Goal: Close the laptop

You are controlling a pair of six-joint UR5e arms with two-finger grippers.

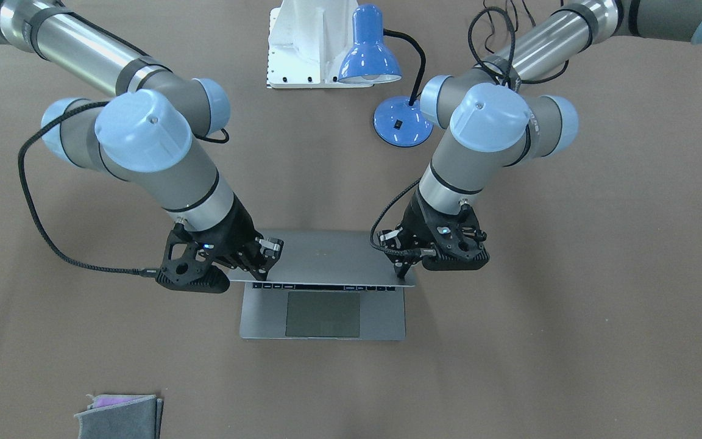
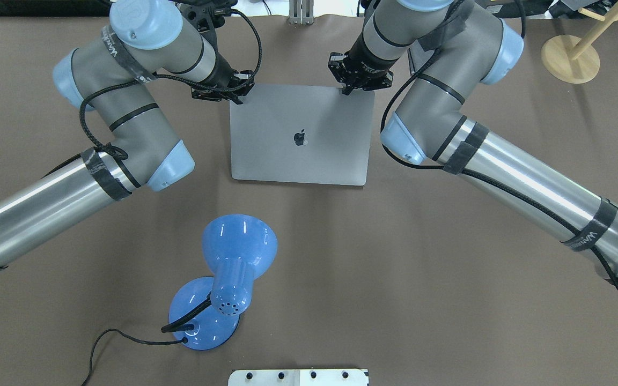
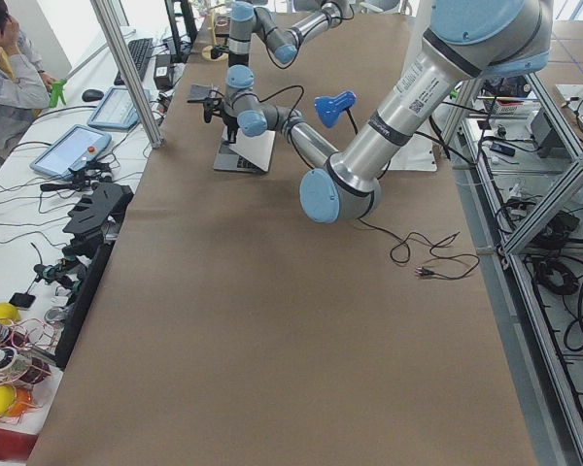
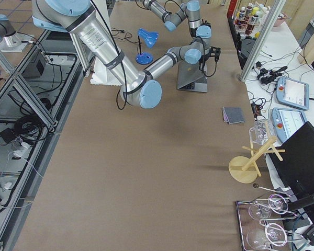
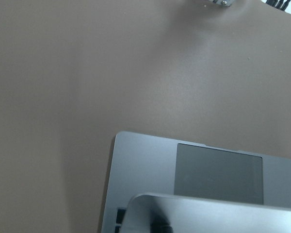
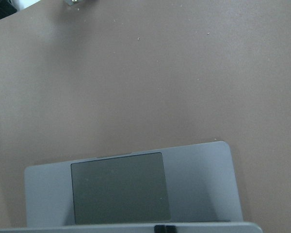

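Observation:
The grey laptop (image 2: 298,134) lies mid-table with its lid (image 1: 326,256) partly lowered over the keyboard. The dark apple logo faces up in the overhead view. The trackpad (image 1: 322,314) and a strip of keys still show in front of the lid edge. My left gripper (image 1: 409,271) is shut, with its tip on the lid's top edge at one corner (image 2: 238,95). My right gripper (image 1: 262,259) is shut and rests at the other corner (image 2: 347,88). Both wrist views look down over the lid edge onto the laptop base (image 5: 145,165) (image 6: 199,184).
A blue desk lamp (image 2: 234,257) with a black cord stands behind the laptop on the robot's side, near a white mount (image 1: 302,42). A folded grey cloth (image 1: 119,417) lies near the table's far edge. A wooden stand (image 2: 569,59) is at the far right.

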